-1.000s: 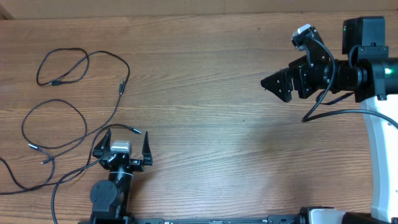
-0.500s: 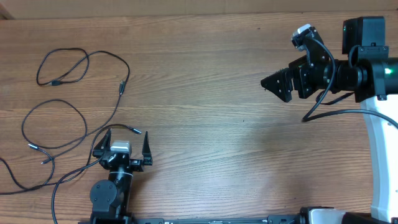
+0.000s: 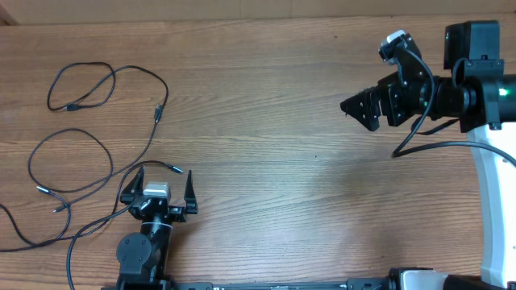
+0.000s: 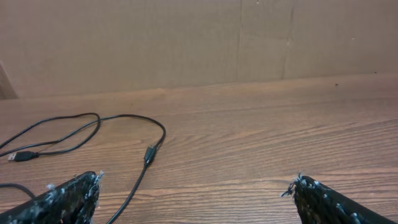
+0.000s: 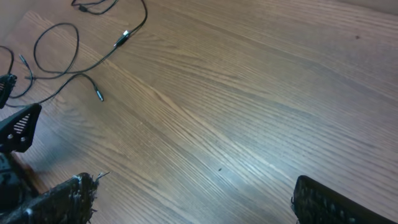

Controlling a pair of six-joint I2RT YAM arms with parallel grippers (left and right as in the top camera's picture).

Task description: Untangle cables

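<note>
Several thin black cables (image 3: 97, 161) lie in loose loops on the left of the wooden table, with small plugs at their ends (image 3: 159, 113). One cable end (image 3: 176, 168) lies on the table ahead of my left gripper's fingers. My left gripper (image 3: 158, 182) is open and empty at the front left, beside the loops. In the left wrist view a cable with a plug (image 4: 148, 154) runs across the wood ahead of the fingers (image 4: 193, 193). My right gripper (image 3: 355, 109) is open and empty, held above the table at the far right. The right wrist view shows the cables (image 5: 81, 68) far off at the top left.
A thicker black cord (image 3: 419, 141) hangs from the right arm. A white link of the right arm (image 3: 492, 201) shows at the right edge. A cardboard wall (image 4: 186, 37) rises behind the table. Bare wood (image 3: 274, 161) lies between the two arms.
The right gripper has shifted very slightly to the right. The left arm and the cables have not moved.
</note>
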